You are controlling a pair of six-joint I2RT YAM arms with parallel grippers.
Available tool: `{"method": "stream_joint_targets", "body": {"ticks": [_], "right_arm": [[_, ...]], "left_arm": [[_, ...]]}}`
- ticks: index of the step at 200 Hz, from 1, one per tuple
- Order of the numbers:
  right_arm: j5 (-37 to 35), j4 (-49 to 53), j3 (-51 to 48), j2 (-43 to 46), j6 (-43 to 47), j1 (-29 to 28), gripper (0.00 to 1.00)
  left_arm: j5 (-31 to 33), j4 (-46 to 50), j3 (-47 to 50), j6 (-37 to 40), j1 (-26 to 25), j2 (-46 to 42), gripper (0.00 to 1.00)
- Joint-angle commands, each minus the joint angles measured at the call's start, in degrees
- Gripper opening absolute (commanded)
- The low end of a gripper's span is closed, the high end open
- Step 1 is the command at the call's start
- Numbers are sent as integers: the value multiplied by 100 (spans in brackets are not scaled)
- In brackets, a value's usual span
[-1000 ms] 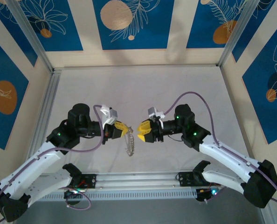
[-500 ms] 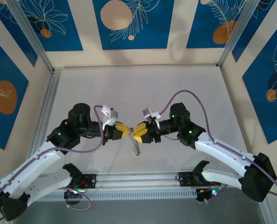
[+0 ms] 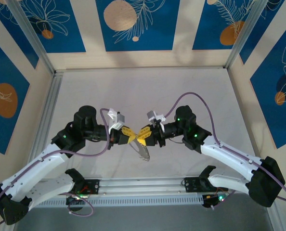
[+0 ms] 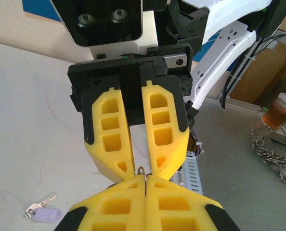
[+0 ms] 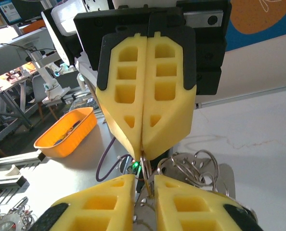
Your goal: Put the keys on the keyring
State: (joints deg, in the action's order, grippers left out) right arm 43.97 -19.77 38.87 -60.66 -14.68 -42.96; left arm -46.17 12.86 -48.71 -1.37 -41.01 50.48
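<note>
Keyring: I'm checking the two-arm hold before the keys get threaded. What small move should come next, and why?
Probably close the right gripper fully on the keyring. The left gripper is shut on its wire, the rest dangling below, while the right jaws stand slightly apart around that wire.

The desk (image 3: 143, 91) was a pale sheet with faint cracks. A small silver key (image 4: 43, 211) with a lilac tag lay flat on it. A metal rail (image 3: 143, 185) ran along its near edge.

The silvery beaded keyring (image 3: 143, 151) is hung mid-scene; a lilac-tagged key (image 4: 45, 212) is laid flat on the tabletop (image 4: 27, 120).
</note>
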Motion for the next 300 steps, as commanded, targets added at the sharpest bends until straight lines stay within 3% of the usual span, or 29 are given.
{"method": "stream_joint_targets", "body": {"ticks": [1,12,56,83,115,140,184,229,300], "right_arm": [[115,-141,226,-24,57,-56,8],[49,-111,234,-33,65,-55,0],[-223,-47,254,171,77,0,0],[-250,165,412,257,141,130,0],[-176,-220,295,223,-261,477,0],[-238,-931,156,169,-861,694,0],[-110,-1300,396,60,-1203,699,0],[-619,-2133,425,-10,-1983,681,0],[-775,-2392,489,62,-2139,418,0]], "left_arm": [[-164,-147,-275,96,-68,46,0],[-157,-115,-301,125,-76,77,0],[148,293,-591,155,-81,152,0],[188,608,-864,150,-57,196,39],[161,650,-928,83,114,233,55],[35,503,-953,-71,300,269,56],[-124,14,-1303,-250,476,660,54],[60,-964,-1265,-687,475,773,51],[237,-1055,-1258,-843,466,735,47]]}}
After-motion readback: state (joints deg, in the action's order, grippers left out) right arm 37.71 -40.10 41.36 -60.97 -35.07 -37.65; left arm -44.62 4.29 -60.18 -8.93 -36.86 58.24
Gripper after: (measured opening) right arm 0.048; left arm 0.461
